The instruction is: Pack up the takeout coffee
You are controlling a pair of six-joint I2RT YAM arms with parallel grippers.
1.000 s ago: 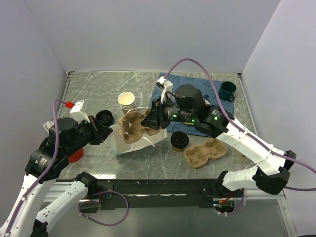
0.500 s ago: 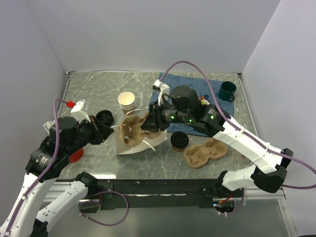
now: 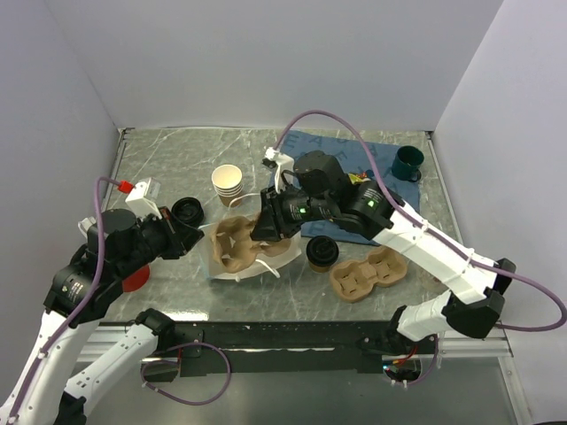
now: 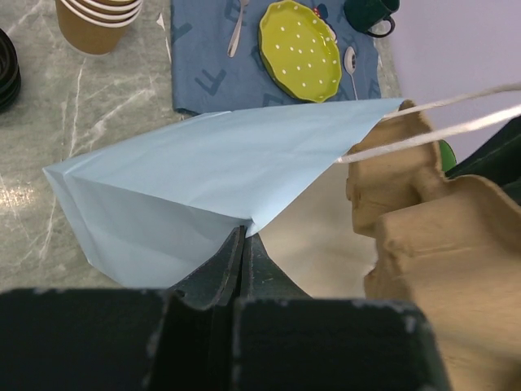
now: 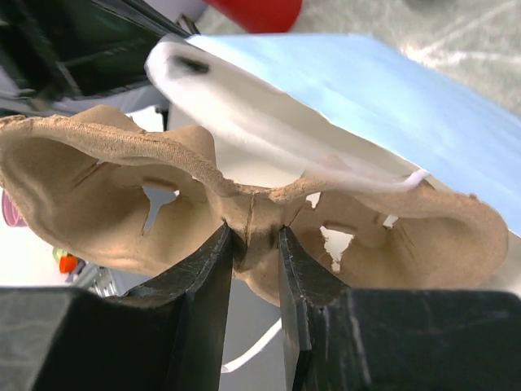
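1. Currently the right pincer point(image 5: 254, 244) is clamped on the middle ridge of the pulp cup carrier point(image 5: 114, 155), partly inside the paper bag point(image 4: 203, 171).
2. Meanwhile the left pincer point(image 4: 242, 248) pinches the bag's edge shut-tight.
3. Unpacked, the takeout coffee point(image 3: 322, 251) stands just beside the right pincer, outside the bag.

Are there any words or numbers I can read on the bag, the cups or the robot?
No words, numbers or brand marks can be read in any view.
The bag, the carrier and the cups look plain.
The mat has darker shapes, seemingly a pattern of letters.
The coffee lid is too small to tell.
The right arm shows only green lights.
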